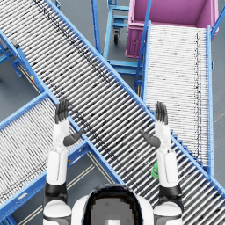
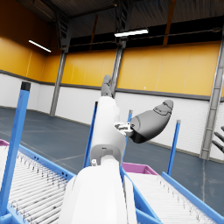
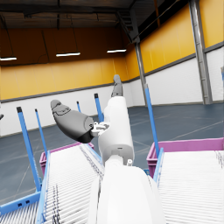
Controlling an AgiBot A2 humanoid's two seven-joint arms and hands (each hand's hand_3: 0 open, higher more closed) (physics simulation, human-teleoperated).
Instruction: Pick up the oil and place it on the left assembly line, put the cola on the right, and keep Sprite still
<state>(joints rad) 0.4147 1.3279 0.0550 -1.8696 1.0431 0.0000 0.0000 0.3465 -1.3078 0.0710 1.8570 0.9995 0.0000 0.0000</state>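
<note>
White arms (image 1: 57,165), dark hands (image 1: 62,117)

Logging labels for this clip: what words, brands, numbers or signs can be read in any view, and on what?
None: no readable text in any view.
The conveyors, the pink bin and the yellow walls bear no lettering.
The green item is mostly hidden by the right arm; no label on it shows.

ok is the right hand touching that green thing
Apart. The head view shows the right hand open and raised, well clear of the green thing that peeks out beside the forearm.
</note>
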